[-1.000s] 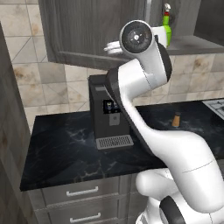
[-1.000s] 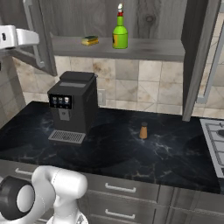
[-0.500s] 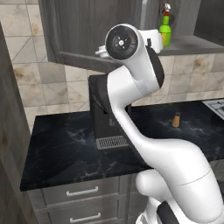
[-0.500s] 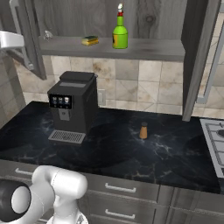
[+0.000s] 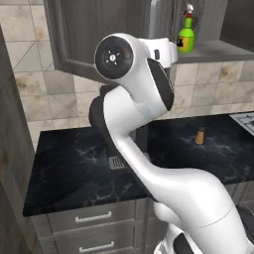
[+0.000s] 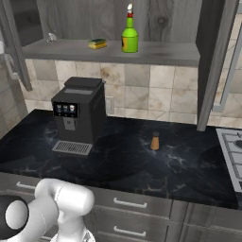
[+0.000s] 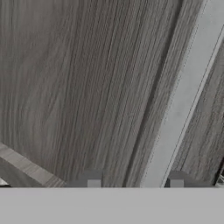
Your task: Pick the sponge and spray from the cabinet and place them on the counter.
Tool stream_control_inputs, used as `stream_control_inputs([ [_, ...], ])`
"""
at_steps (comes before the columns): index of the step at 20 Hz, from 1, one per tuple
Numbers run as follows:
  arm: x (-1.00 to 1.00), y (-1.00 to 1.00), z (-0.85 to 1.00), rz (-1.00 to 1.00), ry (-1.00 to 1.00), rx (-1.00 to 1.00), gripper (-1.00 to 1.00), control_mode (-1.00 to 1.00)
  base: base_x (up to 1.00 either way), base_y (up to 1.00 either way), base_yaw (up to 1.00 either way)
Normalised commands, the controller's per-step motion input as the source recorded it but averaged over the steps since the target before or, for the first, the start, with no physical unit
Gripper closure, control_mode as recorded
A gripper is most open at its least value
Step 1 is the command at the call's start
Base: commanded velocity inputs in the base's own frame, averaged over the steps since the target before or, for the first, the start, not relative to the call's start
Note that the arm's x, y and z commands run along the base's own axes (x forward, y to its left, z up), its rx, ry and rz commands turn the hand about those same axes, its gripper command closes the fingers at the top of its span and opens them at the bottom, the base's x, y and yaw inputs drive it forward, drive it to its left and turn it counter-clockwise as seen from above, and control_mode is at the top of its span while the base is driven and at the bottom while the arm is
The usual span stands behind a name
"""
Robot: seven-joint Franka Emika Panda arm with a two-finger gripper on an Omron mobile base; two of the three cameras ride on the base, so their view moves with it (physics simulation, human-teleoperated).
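Note:
The yellow-and-green sponge [image 6: 98, 43] lies on the shelf of the open cabinet [image 6: 156, 53]. Just to its right on the shelf stands the green spray [image 6: 129, 35], also seen past the arm [image 5: 186, 37]. My gripper [image 7: 133, 180] is up at the cabinet's left door [image 7: 78, 87], well left of both items. It is open around the door's silver bar handle [image 7: 183, 96], which runs between the fingertips [image 7: 89, 179]. The door [image 6: 10, 47] stands swung out at the frame's left edge. The black counter [image 6: 179, 160] lies below.
A black coffee machine [image 6: 78, 116] stands on the counter under the sponge. A small orange-brown shaker [image 6: 155, 141] sits mid-counter. The right cabinet door [image 6: 215, 61] hangs open. A stove [image 6: 234, 146] is at the far right. Drawers [image 5: 92, 217] run below.
The arm has swung left with the left door's handle, and the door has opened wider. Sponge and spray have not moved.

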Motion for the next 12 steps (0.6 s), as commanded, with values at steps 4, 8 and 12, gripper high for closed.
stream_control_inputs([
  [4, -0.24, 0.0, 0.0, -0.07, -0.09, 0.0, -1.0, -1.0, 0.0, 0.0, 0.0],
  [8, -0.24, -0.02, 0.14, -0.1, -0.18, 0.0, -1.0, -1.0, 0.0, 0.0, 0.0],
  [12, -0.09, 0.0, 0.18, -0.1, -0.21, -0.03, -1.0, -1.0, 0.0, 0.0, 0.0],
])
